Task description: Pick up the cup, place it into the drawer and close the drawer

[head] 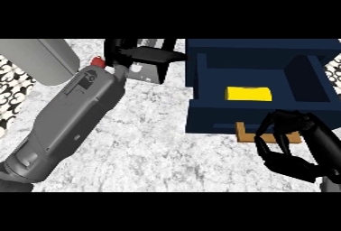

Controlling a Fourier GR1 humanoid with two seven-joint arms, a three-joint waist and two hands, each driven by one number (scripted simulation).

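With the cup (pixel 250 94) already in the open drawer (pixel 220 119), the right hand (pixel 296 162), fingers curled on nothing, sits just near its front.

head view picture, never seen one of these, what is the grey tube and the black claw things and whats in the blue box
The camera sits in a humanoid robot's head and looks steeply down at a pale speckled kitchen counter. The grey tube is the robot's left forearm, coming in from the lower left. At its end, near the top edge, is its black left hand, resting open. The black claw at the lower right is the right hand.

The blue box is a small cabinet with its drawer pulled out. In the drawer lies a yellow thing, probably the cup the robot was to put there. The right hand's fingers are curled on nothing, just in front of the drawer's wooden handle, likely to push it shut.
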